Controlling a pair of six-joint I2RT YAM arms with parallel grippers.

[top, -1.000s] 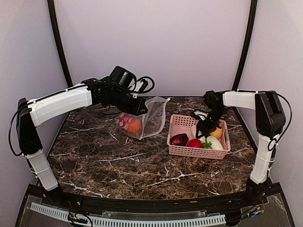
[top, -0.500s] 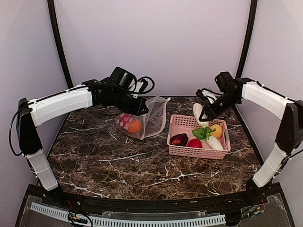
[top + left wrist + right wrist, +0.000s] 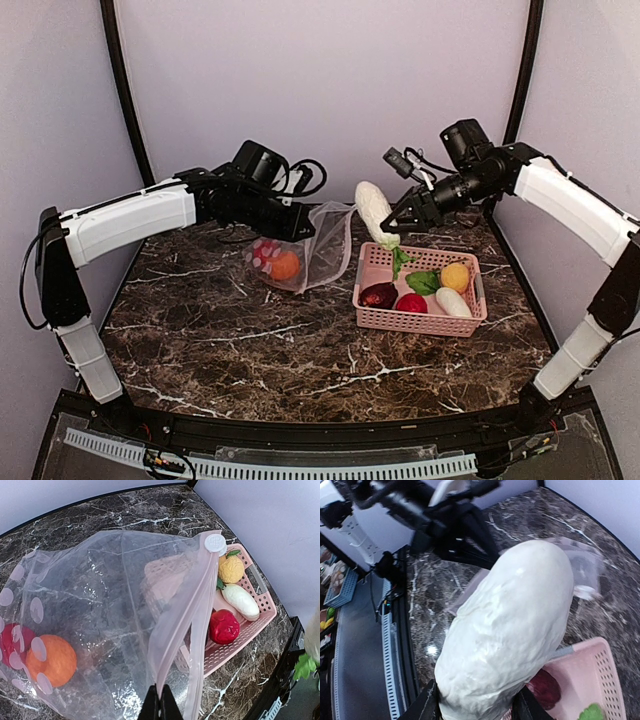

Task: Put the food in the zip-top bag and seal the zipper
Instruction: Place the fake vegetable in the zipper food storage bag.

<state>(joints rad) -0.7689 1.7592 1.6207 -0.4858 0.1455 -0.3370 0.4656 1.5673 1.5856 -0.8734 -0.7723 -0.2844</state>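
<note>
Clear dotted bag; bumpy white oblong vegetable

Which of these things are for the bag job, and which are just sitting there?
For the job: zip-top bag, its zipper, white vegetable in the air, orange fruit in the bag, toy food in the basket.
Just there: pink basket, marble table.

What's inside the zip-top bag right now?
An orange piece and a red piece sit at the bottom of the zip-top bag; the red one's shape is unclear through the plastic.
</note>
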